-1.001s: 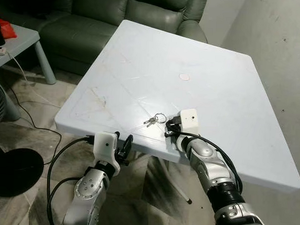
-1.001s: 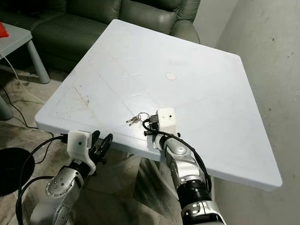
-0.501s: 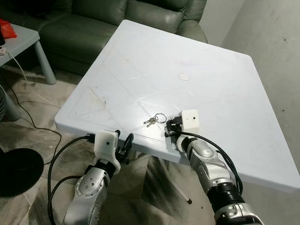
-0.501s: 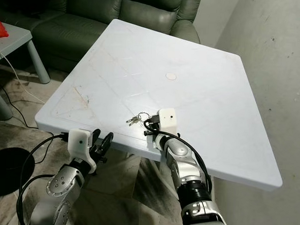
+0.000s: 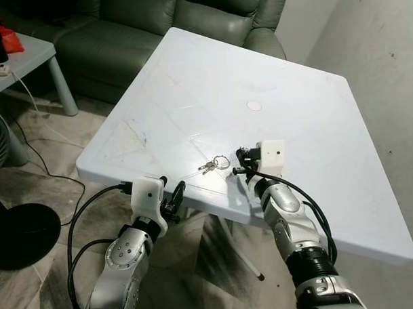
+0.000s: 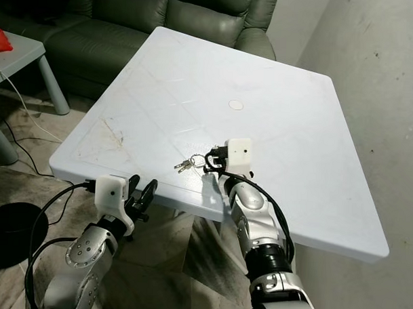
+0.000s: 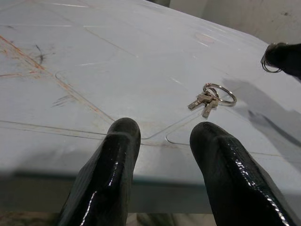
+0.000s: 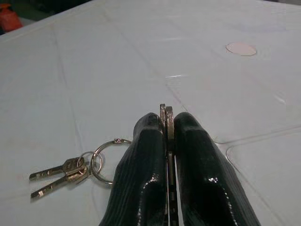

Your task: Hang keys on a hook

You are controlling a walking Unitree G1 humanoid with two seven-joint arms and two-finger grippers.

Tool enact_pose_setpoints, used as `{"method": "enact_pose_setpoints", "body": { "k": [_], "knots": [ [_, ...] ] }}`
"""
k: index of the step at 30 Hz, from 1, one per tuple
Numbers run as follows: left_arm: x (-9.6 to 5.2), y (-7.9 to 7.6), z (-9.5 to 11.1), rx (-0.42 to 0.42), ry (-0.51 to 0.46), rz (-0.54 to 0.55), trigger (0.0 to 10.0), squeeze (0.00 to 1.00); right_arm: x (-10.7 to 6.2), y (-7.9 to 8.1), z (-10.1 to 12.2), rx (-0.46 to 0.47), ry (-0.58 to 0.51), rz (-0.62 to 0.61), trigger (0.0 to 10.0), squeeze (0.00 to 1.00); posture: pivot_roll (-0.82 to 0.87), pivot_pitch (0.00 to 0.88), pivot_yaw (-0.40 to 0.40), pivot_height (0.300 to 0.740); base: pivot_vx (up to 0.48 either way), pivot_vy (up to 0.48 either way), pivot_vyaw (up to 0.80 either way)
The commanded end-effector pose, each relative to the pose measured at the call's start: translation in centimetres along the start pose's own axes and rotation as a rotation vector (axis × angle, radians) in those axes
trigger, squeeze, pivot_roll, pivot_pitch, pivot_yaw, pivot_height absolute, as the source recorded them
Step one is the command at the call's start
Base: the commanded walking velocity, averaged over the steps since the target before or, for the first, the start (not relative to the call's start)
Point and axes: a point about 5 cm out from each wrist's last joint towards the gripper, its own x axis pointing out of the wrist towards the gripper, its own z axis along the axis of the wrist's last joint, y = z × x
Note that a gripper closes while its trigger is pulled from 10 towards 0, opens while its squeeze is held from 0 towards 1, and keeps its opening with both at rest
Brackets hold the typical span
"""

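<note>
A bunch of small keys [image 5: 213, 163] on a split ring lies flat on the white table [image 5: 195, 79], near its front edge. My right gripper [image 5: 241, 162] hovers just right of the keys, a little apart from them. In the right wrist view its fingers [image 8: 150, 136] are shut on a pair of small keys held edge-on, with the other keys [image 8: 70, 172] lying beside them. My left gripper [image 5: 171, 196] is open at the table's front edge. The left wrist view looks across the tabletop at the keys [image 7: 211, 96].
A round cap [image 5: 254, 105] marks the table's middle. A green sofa [image 5: 129, 30] stands behind the table, and a grey side table [image 5: 33, 53] is at the left. A black fan base [image 5: 20, 236] and cables lie on the floor. A wall [image 5: 393, 52] rises on the right.
My right gripper has moved a little up and to the right, away from the table's front edge. The keys on the table and my left gripper stay where they were.
</note>
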Motion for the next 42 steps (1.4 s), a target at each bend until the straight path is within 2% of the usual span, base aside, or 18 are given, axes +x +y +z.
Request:
{"method": "enact_pose_setpoints", "body": {
  "k": [1,19,22,24,26,31,32,33,38,39,40,41,42],
  "knots": [
    [0.2,-0.5,-0.1,0.004,0.003,-0.01,10.0,0.0,0.0,-0.6,0.0,0.004,-0.002,-0.023,10.0,0.0,0.08,0.061,-0.164,0.74,0.0,0.0,0.0],
    [0.4,-0.5,0.0,0.003,-0.003,-0.004,10.0,0.0,0.1,-0.9,-0.1,-0.005,0.001,-0.037,10.0,0.0,0.08,0.06,-0.167,0.74,0.0,0.0,0.0],
    [0.4,-0.5,0.0,0.003,-0.004,-0.004,10.0,0.0,0.0,-0.8,-0.8,-0.035,0.043,-0.025,10.0,0.0,0.08,0.061,-0.167,0.74,0.0,0.0,0.0],
    [0.4,-0.5,0.0,0.004,-0.004,-0.003,10.0,0.0,-0.3,-0.5,-2.3,-0.136,0.127,0.017,10.0,0.0,0.08,0.061,-0.167,0.74,0.0,0.0,0.0],
    [0.4,-0.5,0.0,0.004,-0.005,-0.003,10.0,0.0,-0.5,-0.4,-2.8,-0.176,0.133,0.032,10.0,0.0,0.08,0.061,-0.167,0.74,0.0,0.0,0.0],
    [0.4,-0.5,0.0,0.001,-0.006,-0.003,10.0,0.0,-0.6,-0.4,-3.1,-0.12,0.151,0.037,10.0,0.0,0.08,0.065,-0.166,0.74,0.0,0.0,0.0],
    [0.4,-0.6,0.0,0.0,-0.005,-0.003,10.0,0.0,-0.6,-0.4,-3.1,-0.116,0.157,0.04,10.0,0.36,0.08,0.065,-0.166,0.74,0.0,0.0,0.0],
    [0.4,-0.6,0.0,0.001,-0.005,-0.003,10.0,0.0,-0.6,-0.3,-3.1,-0.105,0.165,0.045,10.0,1.0,0.08,0.066,-0.165,0.74,0.0,0.0,0.0],
    [0.4,-0.6,0.0,0.0,-0.006,-0.004,10.0,0.0,-0.5,-0.4,-2.8,-0.099,0.147,0.037,10.0,1.0,0.08,0.066,-0.165,0.74,0.0,0.0,0.0],
    [0.4,-0.6,0.0,0.0,-0.006,-0.003,10.0,0.0,-0.5,-0.4,-2.8,-0.093,0.146,0.038,10.0,0.69,0.08,0.066,-0.165,0.74,0.0,0.0,0.0],
    [0.4,-0.6,0.0,0.0,-0.006,-0.003,10.0,0.0,-0.5,-0.4,-2.8,-0.093,0.146,0.038,10.0,0.69,0.08,0.066,-0.165,0.74,0.0,0.0,0.0],
    [0.4,-0.6,0.0,0.0,-0.007,-0.003,10.0,0.0,-0.5,-0.4,-2.8,-0.092,0.147,0.04,10.0,0.0,0.08,0.066,-0.165,0.74,0.0,0.0,0.0],
    [0.4,-0.6,0.1,0.0,-0.007,-0.002,10.0,0.0,-0.5,-0.4,-2.7,-0.092,0.149,0.044,10.0,0.0,0.08,0.068,-0.167,0.74,0.0,0.0,0.0]
  ]
}}
